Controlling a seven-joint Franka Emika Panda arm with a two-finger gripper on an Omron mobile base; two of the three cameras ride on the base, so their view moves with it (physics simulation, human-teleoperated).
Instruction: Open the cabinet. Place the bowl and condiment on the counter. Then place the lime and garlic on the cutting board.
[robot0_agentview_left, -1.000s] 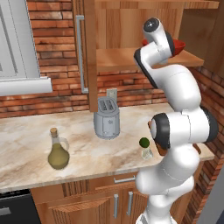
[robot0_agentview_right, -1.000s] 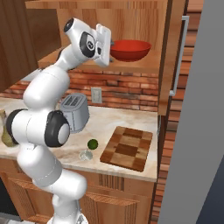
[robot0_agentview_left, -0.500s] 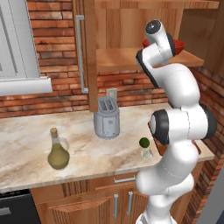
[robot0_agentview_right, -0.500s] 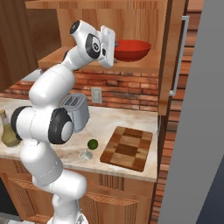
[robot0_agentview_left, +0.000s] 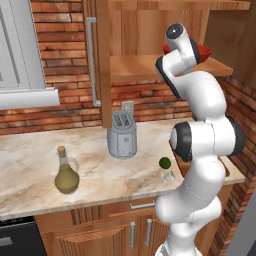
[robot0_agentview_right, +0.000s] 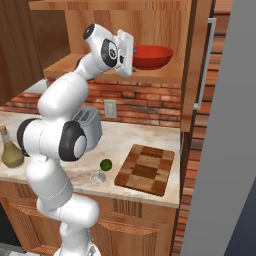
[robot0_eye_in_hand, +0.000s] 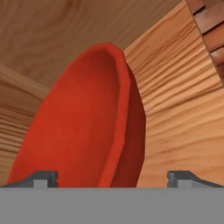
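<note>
Up at the cabinet (robot0_agentview_right: 165, 30) shelf, my end effector (robot0_eye_in_hand: 113, 177) is spread wide and grips nothing. Its two dark tips stand far apart, and the rim of the red bowl (robot0_eye_in_hand: 87, 122) sits between them, very close. I cannot tell if a tip touches the rim. From the right base view, the bowl (robot0_agentview_right: 152, 56) rests on the wooden shelf inside the open cabinet, and my hand is just beside its left edge. From the left base view, a bit of the bowl (robot0_agentview_left: 202, 50) peeks out from behind my arm.

Down below is the counter (robot0_agentview_left: 30, 160), beige with brown veins. The green condiment bottle (robot0_agentview_left: 66, 172) with its cork stands upright on the counter, well to the left of the grey toaster (robot0_agentview_left: 122, 135). The toaster stands near the brick wall. The small dark green lime (robot0_agentview_right: 106, 164) lies on the counter just left of the cutting board (robot0_agentview_right: 146, 168). A little pale garlic (robot0_agentview_right: 97, 176) sits right beside the lime, nearer the counter's front edge. The cutting board lies flat on the counter with nothing on it. The cabinet door (robot0_agentview_left: 102, 65) with its long silver handle (robot0_agentview_left: 91, 62) stands open.
</note>
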